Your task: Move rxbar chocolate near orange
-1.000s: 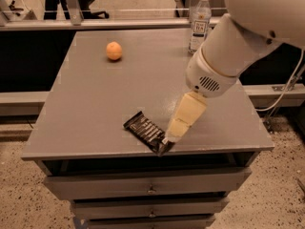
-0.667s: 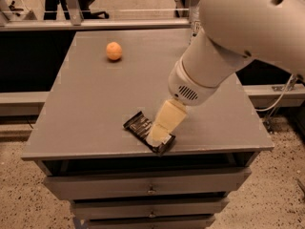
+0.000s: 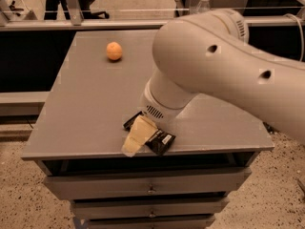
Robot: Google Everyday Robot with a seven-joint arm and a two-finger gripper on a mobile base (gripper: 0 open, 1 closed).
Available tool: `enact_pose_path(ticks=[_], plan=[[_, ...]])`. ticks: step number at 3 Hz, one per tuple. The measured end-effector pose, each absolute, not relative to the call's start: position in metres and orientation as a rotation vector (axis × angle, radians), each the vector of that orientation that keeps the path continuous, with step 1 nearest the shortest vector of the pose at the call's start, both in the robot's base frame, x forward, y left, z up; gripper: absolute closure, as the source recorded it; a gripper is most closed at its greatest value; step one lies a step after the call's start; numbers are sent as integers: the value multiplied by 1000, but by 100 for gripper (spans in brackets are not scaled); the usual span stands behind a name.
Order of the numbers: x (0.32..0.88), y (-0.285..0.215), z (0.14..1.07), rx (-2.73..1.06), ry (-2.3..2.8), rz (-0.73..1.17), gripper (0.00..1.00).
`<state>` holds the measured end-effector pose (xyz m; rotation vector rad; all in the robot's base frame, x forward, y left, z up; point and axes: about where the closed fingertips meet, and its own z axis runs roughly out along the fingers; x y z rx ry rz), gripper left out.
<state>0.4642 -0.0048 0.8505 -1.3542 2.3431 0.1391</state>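
Closed grey drawers (image 3: 143,187) under grey worktop (image 3: 86,109), contents hidden. Shiny black rxbar chocolate (image 3: 161,141) lies at the front edge, well apart from the small round orange (image 3: 114,51). Cream gripper (image 3: 136,140) rests on it, grasp cannot be told. Arm has swung lower and further left since.

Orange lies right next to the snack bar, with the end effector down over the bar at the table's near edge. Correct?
Not quite. The orange lies well apart from the snack bar, toward the far left of the table, as the camera view shows. The rest holds: the end effector is down over the bar at the near edge.
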Motion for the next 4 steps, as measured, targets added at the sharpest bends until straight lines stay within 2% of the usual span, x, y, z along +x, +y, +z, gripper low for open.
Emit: enact_pose_path(ticks=[1,2,4], plan=[[469,0,831,-1325,2377,122,0],[476,-3,816,-1299,2408,130,18],[481,-7,815,-1289,2427,139,65]])
